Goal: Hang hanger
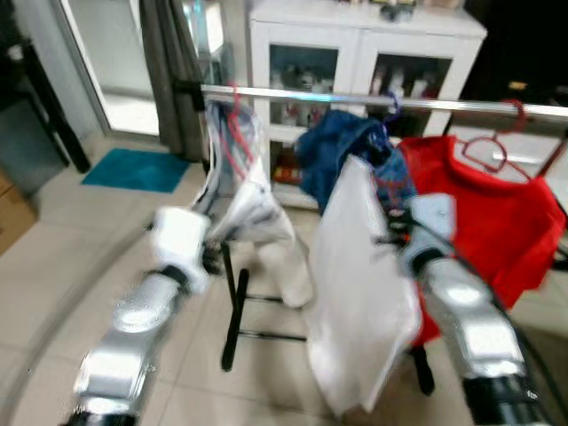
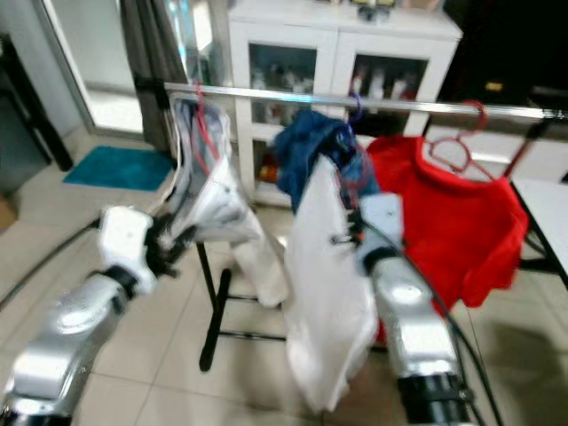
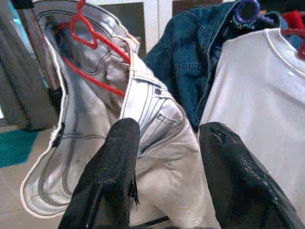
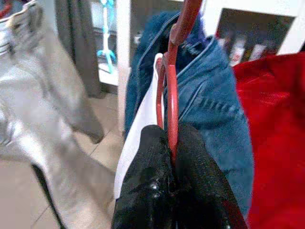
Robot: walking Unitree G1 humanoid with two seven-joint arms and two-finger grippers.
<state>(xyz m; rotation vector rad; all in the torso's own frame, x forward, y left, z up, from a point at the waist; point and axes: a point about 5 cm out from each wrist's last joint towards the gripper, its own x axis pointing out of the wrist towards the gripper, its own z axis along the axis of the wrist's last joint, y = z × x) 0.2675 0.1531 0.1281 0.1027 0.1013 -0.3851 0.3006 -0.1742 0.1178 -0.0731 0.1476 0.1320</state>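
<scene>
Four garments crowd a chrome clothes rail (image 1: 293, 93) that stands before a white glass-fronted cabinet (image 1: 355, 53). Nearest the rail's left end hang pale grey jeans (image 3: 119, 143) on a red hanger (image 3: 90, 43); toward the middle of the rail a blue denim jacket (image 1: 342, 146) hangs from a purple hook (image 3: 248, 10); toward its right end a red T-shirt (image 1: 493, 213) hangs on another red hanger (image 1: 488, 155).

In front of the rail, below the denim jacket, the right gripper (image 4: 171, 143) holds up a red hanger neck (image 4: 172, 100) carrying a white T-shirt (image 1: 359, 284); its jaws are clenched on the hanger's neck, as the right wrist view shows. The shirt drapes down just left of the right arm (image 1: 466, 324), covering the lower part of the denim jacket, and the top of its hanger is lifted toward the rail, though the blurred head views do not show whether the hook has reached it.

Left of the white shirt, the left gripper (image 3: 167, 138) hovers just before the grey jeans with its jaws released and spread wide, nothing between them. The left arm (image 1: 146, 315) reaches up from below the rail's left end. A teal mat (image 1: 133, 169) lies on the tiled floor (image 1: 80, 248) beyond that end, beside a grey curtain (image 1: 169, 62).
</scene>
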